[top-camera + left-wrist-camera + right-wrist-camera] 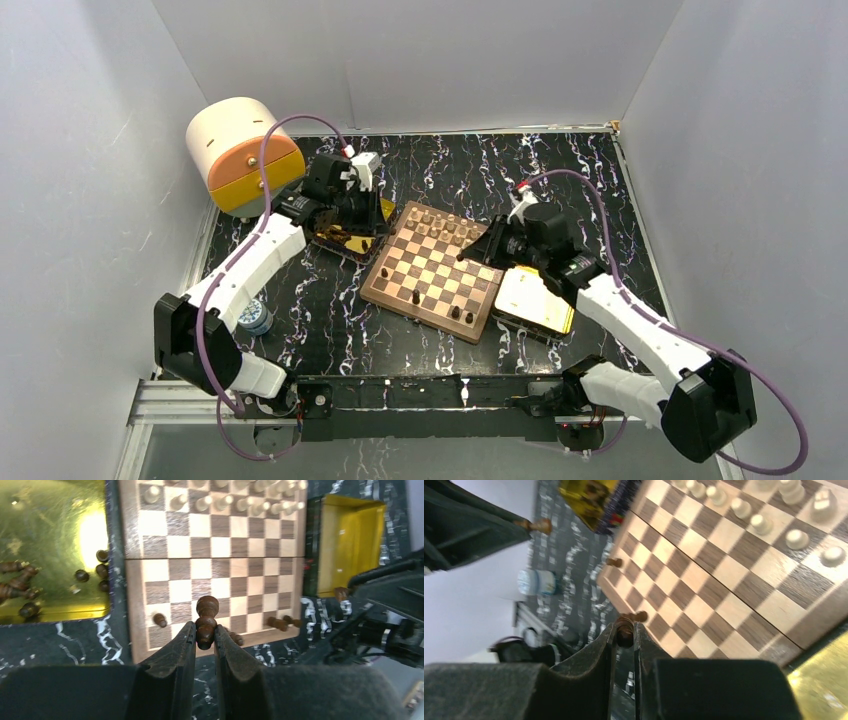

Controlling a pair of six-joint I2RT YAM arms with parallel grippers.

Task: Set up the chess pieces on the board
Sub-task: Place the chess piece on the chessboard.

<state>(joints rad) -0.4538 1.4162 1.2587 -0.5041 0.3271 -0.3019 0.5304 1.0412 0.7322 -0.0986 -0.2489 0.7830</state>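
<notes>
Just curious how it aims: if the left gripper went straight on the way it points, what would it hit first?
Probably the board, at a bare square near its middle, with the dark chess piece that the left gripper holds touching first. Depth is hard to judge.

Bright even light, glare on gold tray, wrist views blurred

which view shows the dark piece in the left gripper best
The left wrist view: the dark piece is large and sharp there, pinched upright between the fingers of the left gripper. The right wrist view shows it only small and distant at upper left. In the top external view it is too small to make out.
</notes>
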